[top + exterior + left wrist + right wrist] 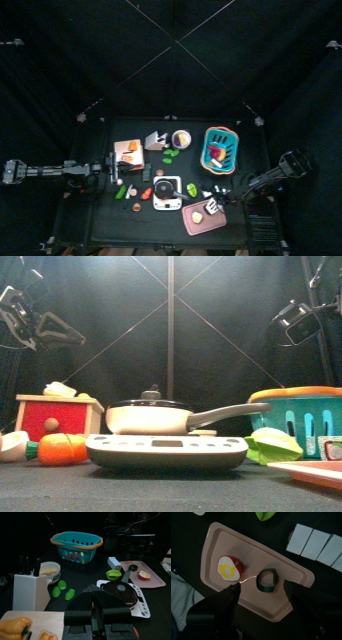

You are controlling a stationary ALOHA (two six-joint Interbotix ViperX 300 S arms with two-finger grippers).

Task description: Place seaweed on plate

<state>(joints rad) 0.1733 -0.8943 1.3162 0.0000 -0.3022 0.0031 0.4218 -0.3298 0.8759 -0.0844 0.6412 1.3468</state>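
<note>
seaweed [268,580] ring lying flat on the pink plate [244,542] next to a halved toy apple, right gripper [261,587] hanging right above with jaws wide apart holding nothing, left gripper [93,607] pinched closed over the cutting board, no readable writing or brands anywhere

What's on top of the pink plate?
On the pink plate lie two things: a dark green seaweed ring and a toy apple half with a yellow middle and a red edge. Nothing covers the plate, but the gripper's fingers hide parts of its edge.
</note>
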